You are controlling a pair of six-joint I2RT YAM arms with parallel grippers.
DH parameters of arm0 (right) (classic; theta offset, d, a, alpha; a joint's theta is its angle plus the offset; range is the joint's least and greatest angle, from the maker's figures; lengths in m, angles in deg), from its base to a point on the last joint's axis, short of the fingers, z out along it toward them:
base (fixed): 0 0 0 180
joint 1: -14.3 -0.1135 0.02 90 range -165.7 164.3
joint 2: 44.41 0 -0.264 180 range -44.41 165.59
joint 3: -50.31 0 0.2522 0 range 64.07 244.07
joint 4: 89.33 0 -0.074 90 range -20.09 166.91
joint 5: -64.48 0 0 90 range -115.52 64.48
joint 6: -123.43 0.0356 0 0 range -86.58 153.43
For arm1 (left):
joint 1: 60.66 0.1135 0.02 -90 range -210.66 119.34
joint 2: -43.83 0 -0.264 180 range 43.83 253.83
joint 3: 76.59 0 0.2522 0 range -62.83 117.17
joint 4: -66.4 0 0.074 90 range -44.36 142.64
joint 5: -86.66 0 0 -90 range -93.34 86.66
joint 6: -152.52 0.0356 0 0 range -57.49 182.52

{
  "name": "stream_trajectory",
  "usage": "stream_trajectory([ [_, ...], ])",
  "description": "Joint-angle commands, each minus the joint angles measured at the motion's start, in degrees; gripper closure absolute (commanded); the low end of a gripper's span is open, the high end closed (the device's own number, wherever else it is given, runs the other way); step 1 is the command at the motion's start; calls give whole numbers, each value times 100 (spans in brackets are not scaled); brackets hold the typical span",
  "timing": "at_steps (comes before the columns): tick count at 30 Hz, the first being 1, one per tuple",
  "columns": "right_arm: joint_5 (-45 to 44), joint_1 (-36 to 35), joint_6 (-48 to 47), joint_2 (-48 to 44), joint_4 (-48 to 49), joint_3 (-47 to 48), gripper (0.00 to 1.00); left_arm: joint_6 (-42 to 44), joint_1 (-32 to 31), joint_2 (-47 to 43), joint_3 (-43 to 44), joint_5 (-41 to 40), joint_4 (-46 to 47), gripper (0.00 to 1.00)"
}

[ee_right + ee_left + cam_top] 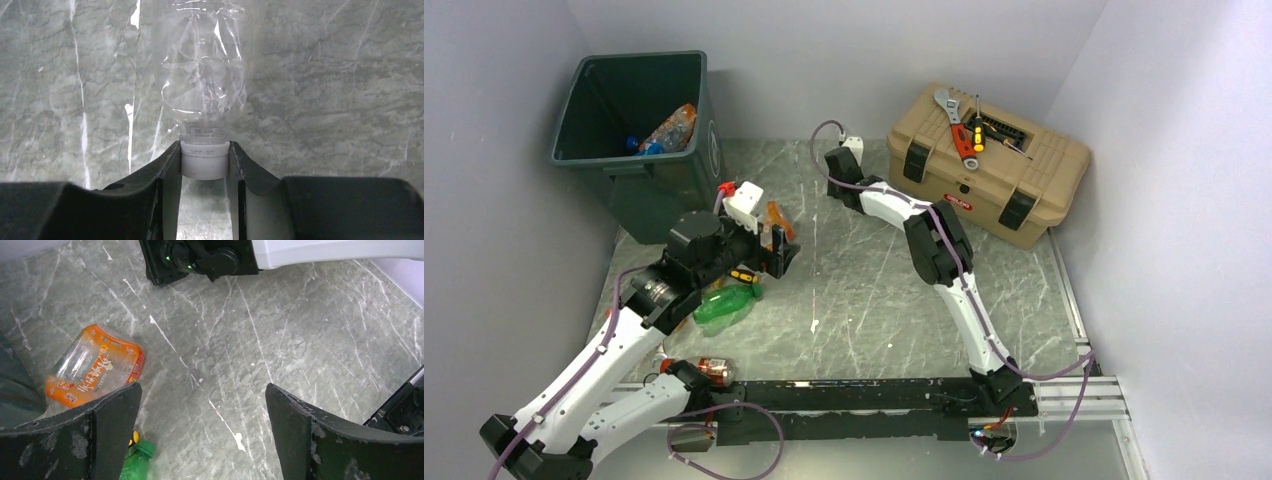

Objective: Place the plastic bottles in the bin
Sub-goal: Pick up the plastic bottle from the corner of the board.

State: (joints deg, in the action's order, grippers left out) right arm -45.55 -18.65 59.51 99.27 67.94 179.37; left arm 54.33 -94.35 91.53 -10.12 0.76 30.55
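Note:
In the right wrist view my right gripper (205, 161) is shut on the white cap of a crumpled clear bottle (205, 75), which lies on the marble floor ahead of the fingers. From above, that gripper (847, 152) is at the far middle of the table. My left gripper (781, 250) stands wide open with nothing between its fingers (202, 390). Just to its left lies an orange-labelled bottle (95, 365), and a green bottle (135, 460) (724, 305) lies under its left finger. The dark green bin (659, 195) at the far left holds several bottles (669, 130).
A tan toolbox (989, 165) at the far right carries a wrench and screwdrivers (964, 125) on its lid. A yellow-handled screwdriver (744, 275) lies by the green bottle. A red-labelled bottle (714, 368) rests near the left arm's base. Walls close in on three sides.

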Motion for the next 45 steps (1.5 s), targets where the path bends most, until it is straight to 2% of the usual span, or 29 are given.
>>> stream_trajectory([
  [1, 180, 5, -25, -625, 279, -543, 93, 28, -15, -156, -52, -178, 215, 1],
  [3, 190, -64, -97, -1040, 506, -886, 100, 35, -15, -234, -97, -302, 270, 1],
  [6, 130, -222, -170, -1827, 656, -1496, 100, 38, -15, -457, -182, -392, 393, 1],
  [12, 211, -620, 58, -3986, 733, -3281, 100, 173, -15, -1163, -596, -819, 966, 0],
  [16, 828, -804, 313, -5518, 329, -4498, 100, 164, -15, -1586, -1046, -121, 1783, 0],
  [19, 1392, -1026, 207, -6601, -377, -5093, 100, 311, -15, -1730, -1304, 550, 2361, 0],
  [23, 1853, -1273, -154, -8044, -1907, -5433, 100, 1061, -23, -1372, -790, 1817, 1939, 0],
  [26, 1969, -1294, -82, -8813, -3088, -5462, 100, 1769, -23, -1048, -456, 2421, 1612, 0],
  [29, 2789, -1295, -241, -9162, -3802, -5304, 100, 2636, -23, -810, -267, 2866, 1339, 0],
  [32, 3414, -1293, -433, -9249, -4113, -5260, 100, 3710, -91, -321, 245, 2908, 539, 0],
  [34, 3484, -1298, -540, -9262, -4185, -5310, 100, 4395, -416, 6, 582, 2521, 18, 0],
  [41, 3614, -1300, -753, -9086, -4184, -5420, 100, 6082, -2229, 990, 1112, 377, -854, 0],
  [45, 3686, -1298, -813, -8980, -4253, -5177, 100, 6554, -2604, 1434, 1315, 56, -1133, 1],
])
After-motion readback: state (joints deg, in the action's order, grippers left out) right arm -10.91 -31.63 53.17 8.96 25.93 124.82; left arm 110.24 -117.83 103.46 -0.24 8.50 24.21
